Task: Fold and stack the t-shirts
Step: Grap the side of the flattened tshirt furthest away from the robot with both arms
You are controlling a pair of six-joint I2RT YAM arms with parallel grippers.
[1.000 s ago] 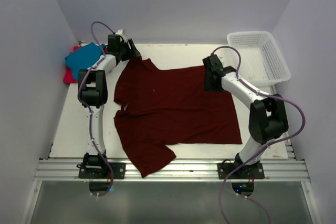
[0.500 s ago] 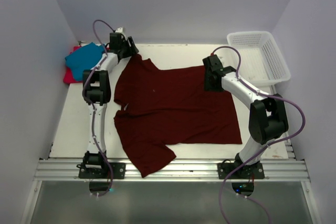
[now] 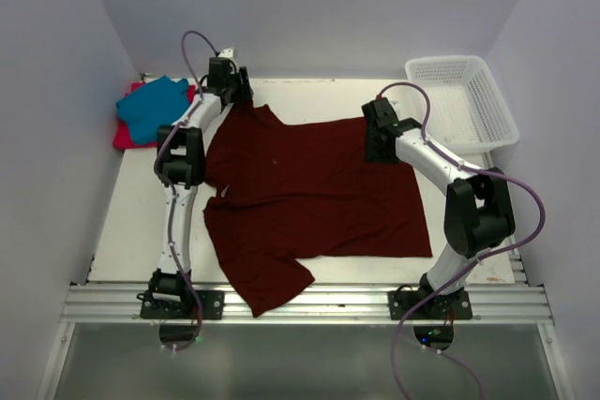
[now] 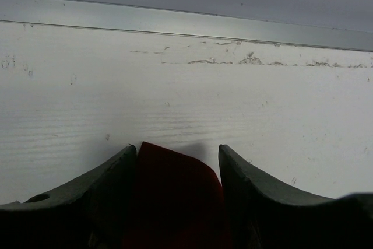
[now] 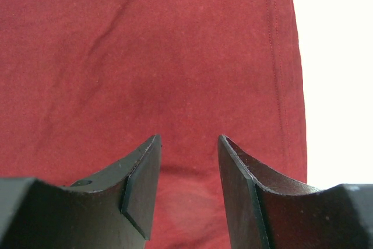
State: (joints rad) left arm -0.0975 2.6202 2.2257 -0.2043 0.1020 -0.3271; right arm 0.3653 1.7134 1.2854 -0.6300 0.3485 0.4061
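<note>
- 10 o'clock: teal shirt heaped on red-pink shirt, both unfolded and well apart from the work.
- 11 o'clock: left gripper at the far sleeve tip of the maroon shirt. Fingers released and apart, with the sleeve tip lying in the gap and bare table beyond. Risk: only the tip sits between the pads, so closing here may catch a sliver that slips out on the lift.
- Centre: the maroon shirt lies spread flat, its near sleeve reaching over the near edge at 7 o'clock. Risk: pulling the far side could drag it askew.
- 1 o'clock: right gripper over the far hem side, fingers released, nothing grasped, cloth below. Risk: uneven lifts by the two arms would skew the fold.
- 2 o'clock: basket near the right arm. A wide swing could knock it.
</note>
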